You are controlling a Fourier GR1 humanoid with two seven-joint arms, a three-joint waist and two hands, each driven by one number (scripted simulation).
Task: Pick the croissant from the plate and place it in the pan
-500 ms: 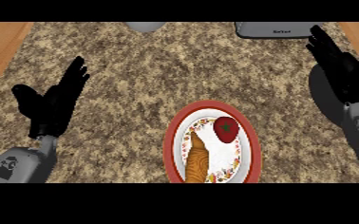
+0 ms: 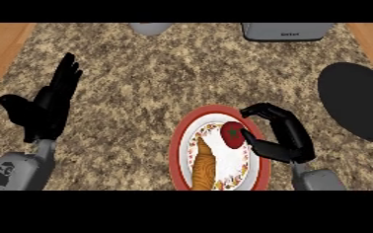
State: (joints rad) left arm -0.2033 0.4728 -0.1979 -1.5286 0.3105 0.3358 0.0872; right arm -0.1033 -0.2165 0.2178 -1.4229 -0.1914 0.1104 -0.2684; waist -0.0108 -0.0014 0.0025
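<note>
Fingers (image 2: 271, 112) of your right hand (image 2: 285, 140) curl beside the tomato (image 2: 233, 134), but the croissant (image 2: 205, 164) lies unlifted on the plate (image 2: 180, 145), pan (image 2: 350, 101) waiting.

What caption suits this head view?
Right hand curled beside the tomato on the plate, croissant untouched; left hand resting open.

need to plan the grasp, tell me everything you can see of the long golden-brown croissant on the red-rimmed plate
The long golden-brown croissant is a narrow, ridged pastry, tapered to a point at its far end. It lies flat on the left half of the round red-rimmed plate, running lengthwise from near the view's lower edge up toward the plate's middle. A red tomato sits beside its tip. The black right hand curls by the tomato, not touching the croissant.
</note>
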